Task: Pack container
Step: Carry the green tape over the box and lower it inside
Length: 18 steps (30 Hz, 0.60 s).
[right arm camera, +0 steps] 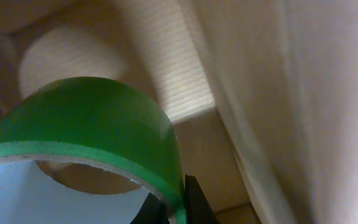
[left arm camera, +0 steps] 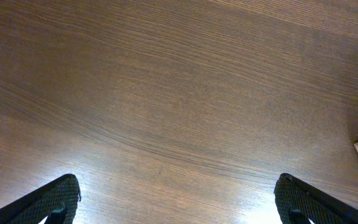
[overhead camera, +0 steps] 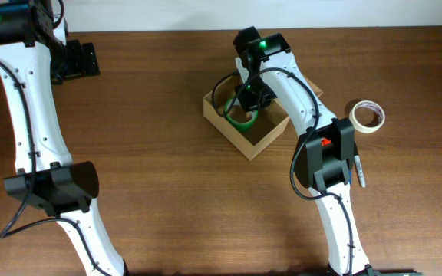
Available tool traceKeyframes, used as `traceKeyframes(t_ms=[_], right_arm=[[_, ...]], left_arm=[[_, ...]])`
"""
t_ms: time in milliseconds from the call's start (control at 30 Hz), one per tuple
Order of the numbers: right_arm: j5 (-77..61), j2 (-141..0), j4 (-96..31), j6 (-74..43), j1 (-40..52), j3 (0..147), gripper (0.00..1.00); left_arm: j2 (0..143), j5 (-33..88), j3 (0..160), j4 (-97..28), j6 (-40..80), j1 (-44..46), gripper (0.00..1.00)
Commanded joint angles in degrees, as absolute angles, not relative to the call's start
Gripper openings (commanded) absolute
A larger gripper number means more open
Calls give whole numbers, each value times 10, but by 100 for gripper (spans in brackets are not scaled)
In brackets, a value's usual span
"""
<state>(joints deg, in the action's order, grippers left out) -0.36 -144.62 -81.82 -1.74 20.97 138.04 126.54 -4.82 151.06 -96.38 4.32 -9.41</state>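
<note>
Overhead, you have the container (overhead camera: 222, 123) sitting open a little right of the middle of the table (overhead camera: 159, 153), turned at an angle, with your right gripper (overhead camera: 245, 107) reaching down inside it. That pincer is clamped on the green tape roll (overhead camera: 242, 119). The right wrist view puts the green tape roll (right arm camera: 86, 118) low between the cardboard walls, with a dark finger (right arm camera: 194, 202) tight against its rim. A pale rounded shape lies behind it, and you cannot tell what that is. You are in the placing step, with the roll inside the box but not yet let go. The next move, as I judge it, calls for setting the roll down on the floor of the box, parting the jaws, and lifting straight up so the fingers clear the near wall. After that, the pale tape roll (overhead camera: 367, 115) and the pen (overhead camera: 359, 170), both lying on the table off to the right of the box, look like your remaining candidates. Your left gripper (overhead camera: 79, 60) hangs over bare wood at the far left, well apart from the box, and the left wrist view shows its jaws spread wide and holding nothing. No brand, label or writing can be read on the box, either roll or the pen.
</note>
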Motion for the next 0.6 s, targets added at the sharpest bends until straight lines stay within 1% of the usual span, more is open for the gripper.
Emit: traceKeyframes(t_ms=[0, 333, 367, 400, 433, 567], right_arm=[[5, -1441, -816, -19, 204, 1386, 4], [7, -1441, -790, -19, 190, 1385, 4], [7, -1441, -790, -19, 189, 1385, 8], [7, -1441, -791, -19, 188, 1385, 18], [5, -1441, -793, -19, 188, 1385, 24], [5, -1431, -801, -17, 191, 1386, 29]], left_arm=[[1261, -43, 1508, -963, 51, -95, 100], [1261, -43, 1508, -963, 51, -95, 100], [1261, -43, 1508, -963, 51, -95, 100], [1261, -43, 1508, -962, 51, -95, 100], [1261, -43, 1508, -963, 51, -95, 100], [1261, -43, 1508, -963, 51, -95, 100]])
